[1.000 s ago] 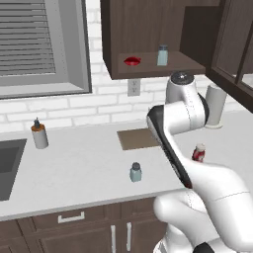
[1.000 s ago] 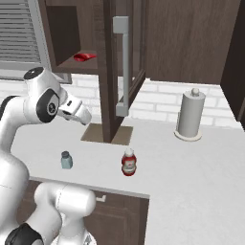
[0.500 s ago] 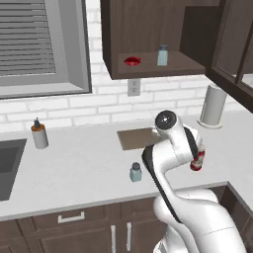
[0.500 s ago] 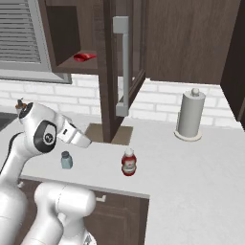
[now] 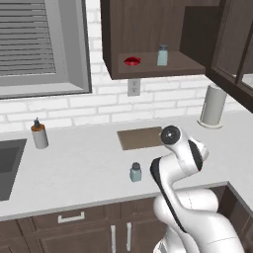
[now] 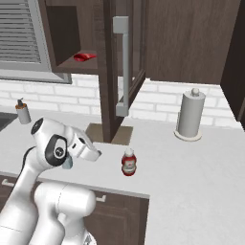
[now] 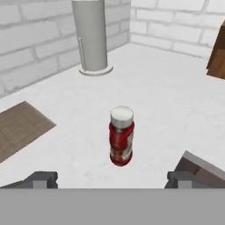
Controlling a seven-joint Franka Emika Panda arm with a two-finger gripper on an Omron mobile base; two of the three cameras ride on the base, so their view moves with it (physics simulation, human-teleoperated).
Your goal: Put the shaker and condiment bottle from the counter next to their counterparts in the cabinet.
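Note:
The condiment bottle [image 7: 121, 136], red with a white cap, stands upright on the white counter [image 7: 167, 88] straight ahead of my gripper [image 7: 110, 181]. The gripper is open wide, its fingertips [image 7: 43, 179] short of the bottle and touching nothing. In the right base view the gripper [image 6: 97, 154] hangs low just left of the bottle [image 6: 128, 162]. The pale shaker [image 5: 135, 172] stands near the counter's front edge, left of the arm. In the cabinet [image 5: 148, 34], a second shaker [image 5: 162, 55] and a flat red item [image 5: 132, 61] sit on the shelf.
A brown mat [image 5: 141, 138] lies behind the shaker. A grey paper towel roll [image 6: 190, 115] stands at the back right against the brick wall. A pump dispenser [image 5: 39, 135] stands far left beside the sink [image 5: 7, 165]. An open cabinet door [image 6: 122, 67] hangs above the mat.
The arm has swung down from chest height to just above the counter, bringing the hand level with the condiment bottle. The gripper stayed open; the bottle and shaker have not moved.

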